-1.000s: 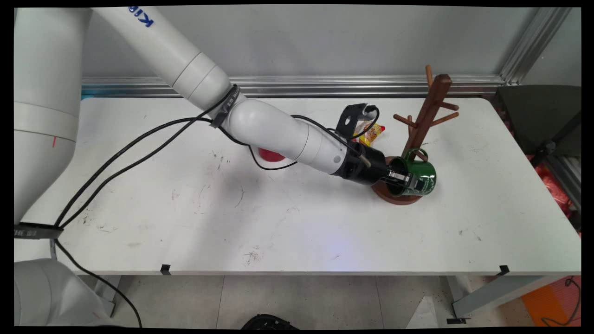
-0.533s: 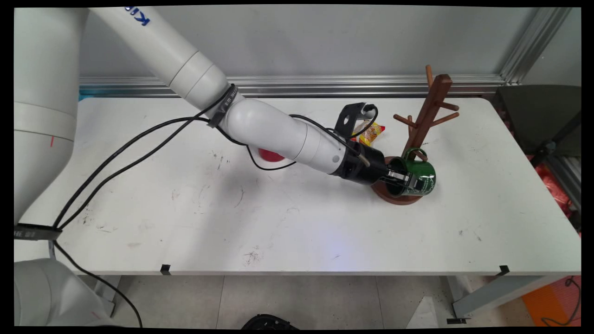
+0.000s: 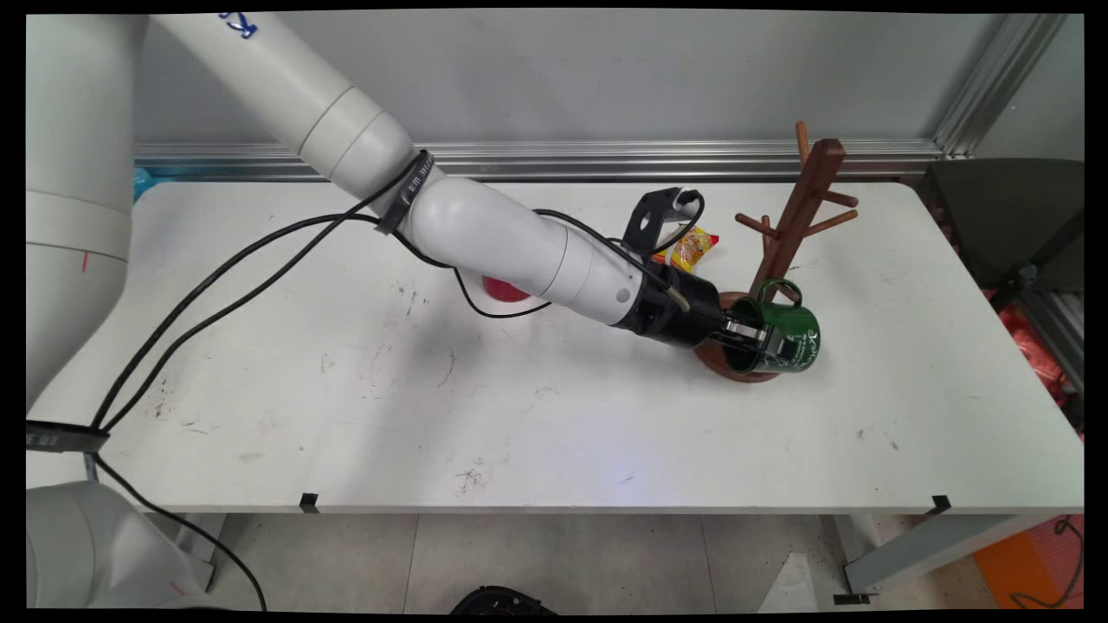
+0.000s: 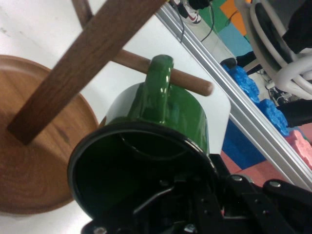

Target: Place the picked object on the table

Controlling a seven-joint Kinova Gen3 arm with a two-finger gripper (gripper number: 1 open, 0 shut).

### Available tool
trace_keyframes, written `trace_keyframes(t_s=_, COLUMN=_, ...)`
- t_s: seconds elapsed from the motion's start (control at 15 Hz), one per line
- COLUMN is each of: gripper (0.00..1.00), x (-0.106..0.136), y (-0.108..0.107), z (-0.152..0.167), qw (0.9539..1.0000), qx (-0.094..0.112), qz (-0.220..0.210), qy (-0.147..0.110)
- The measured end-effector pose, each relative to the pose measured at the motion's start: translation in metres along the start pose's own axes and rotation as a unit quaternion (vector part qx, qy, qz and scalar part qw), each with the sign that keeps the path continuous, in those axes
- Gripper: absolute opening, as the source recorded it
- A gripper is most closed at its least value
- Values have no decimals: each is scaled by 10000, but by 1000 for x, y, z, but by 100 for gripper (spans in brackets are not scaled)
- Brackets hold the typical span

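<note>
Gripper (image 3: 762, 339) is clamped on the green mug (image 3: 783, 337) at the rim, one finger inside the mouth, one outside. Mug lies on its side, mouth toward the arm, handle up, over the round base of the wooden mug tree (image 3: 801, 216) at the worktop's (image 3: 554, 415) right side. Handle sits right at the tree's lowest peg; hand view shows the peg passing behind the handle loop, can't tell if it's threaded through or just touching. Mug hides the right part of the tree base, gripper body covers the left edge. Behind the wrist: a yellow-red snack packet (image 3: 690, 248), partly blocked by the camera bracket, and a red object (image 3: 504, 291) mostly hidden under the forearm, shape unclear.
</note>
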Motion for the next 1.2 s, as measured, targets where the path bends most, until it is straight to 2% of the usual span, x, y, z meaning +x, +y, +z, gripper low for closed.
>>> trace_keyframes(t_s=0.67, gripper=0, x=3, y=21, z=-9, qw=9995, qx=-295, qz=39, qy=-59)
trace_keyframes(t_s=1.2, gripper=0, x=4, y=35, z=-11, qw=9991, qx=-420, qz=29, qy=-93)
